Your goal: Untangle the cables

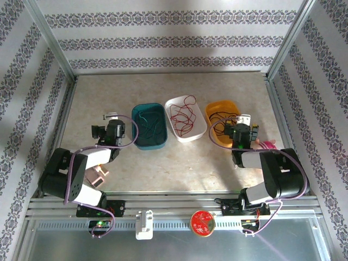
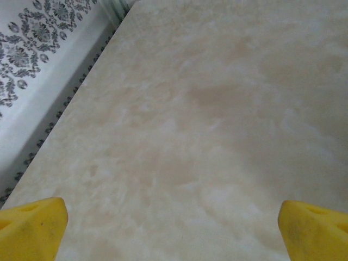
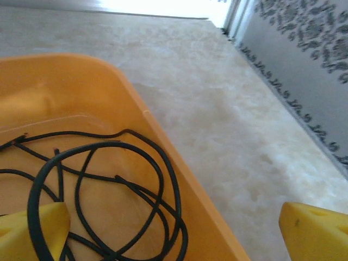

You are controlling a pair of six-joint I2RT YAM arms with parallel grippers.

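Cables (image 1: 182, 115) lying apart in three tubs mid-table: green cable (image 1: 147, 120) in teal tub (image 1: 149, 145), red cable (image 1: 187, 124) in white tub (image 1: 187, 137), black cable (image 3: 98, 144) looped in orange tub (image 3: 65, 81). Left gripper (image 2: 174, 231) spread wide over bare table (image 2: 206, 109), holding nothing. Right gripper (image 3: 174, 234) equally wide and empty, straddling the orange tub's rim.

Table (image 1: 163, 168): was beige with cloudy, marbled mottling.
Walls (image 1: 163, 43): were white, crossed by bands of dark grey floral print.
Left bin (image 1: 151, 145): was teal; held the green cable (image 1: 148, 124).
Middle bin (image 1: 187, 138): was white; held the red cable (image 1: 182, 115).
Right bin (image 3: 70, 81): was orange-yellow; held the black cable (image 3: 109, 144).
Left end effector (image 2: 173, 235), right end effector (image 3: 174, 231): showed yellow fingertips.
Disc (image 1: 203, 223) on near rail: was red.
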